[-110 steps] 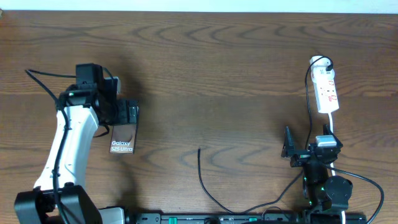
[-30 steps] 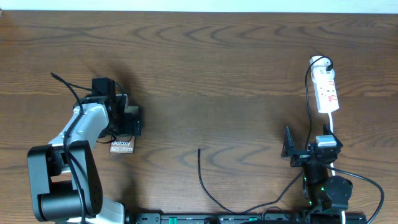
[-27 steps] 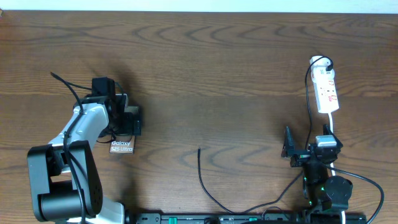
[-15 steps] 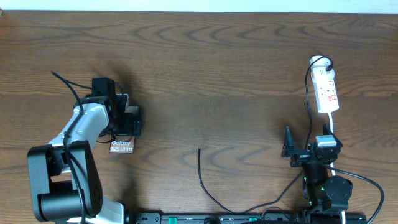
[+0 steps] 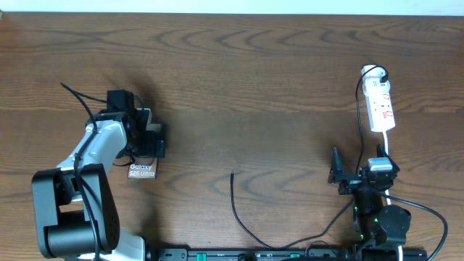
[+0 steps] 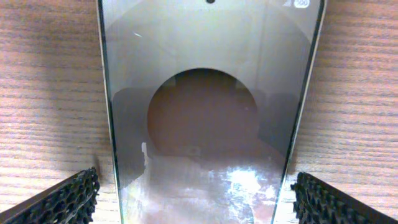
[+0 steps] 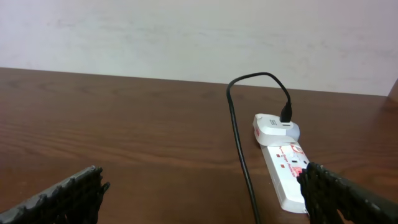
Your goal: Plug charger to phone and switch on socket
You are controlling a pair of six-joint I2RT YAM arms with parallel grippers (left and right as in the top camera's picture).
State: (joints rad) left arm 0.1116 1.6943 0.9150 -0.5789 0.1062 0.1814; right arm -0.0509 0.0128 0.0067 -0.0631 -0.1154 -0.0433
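Glossy grey glass, rounded corners: phone [image 6: 211, 93] flat on the grained wood table [image 5: 239, 87], left side, straddled by left gripper [image 6: 199, 199], ribbed black fingers spread, nothing clamped. Probably lining up the phone grasp; next calls for closing squarely on the slim edges. Right gripper [image 7: 208, 196] agape, empty, facing white oblong socket [image 7: 286, 168]. Thin black charger [image 5: 235, 206] curving mid-table, tip lying free.

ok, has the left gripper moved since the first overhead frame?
Yes. The left gripper has shifted down the frame, toward the robot's side, and now covers more of the phone, whose lettering sits where it was. The jaws are open, one on either side of it.
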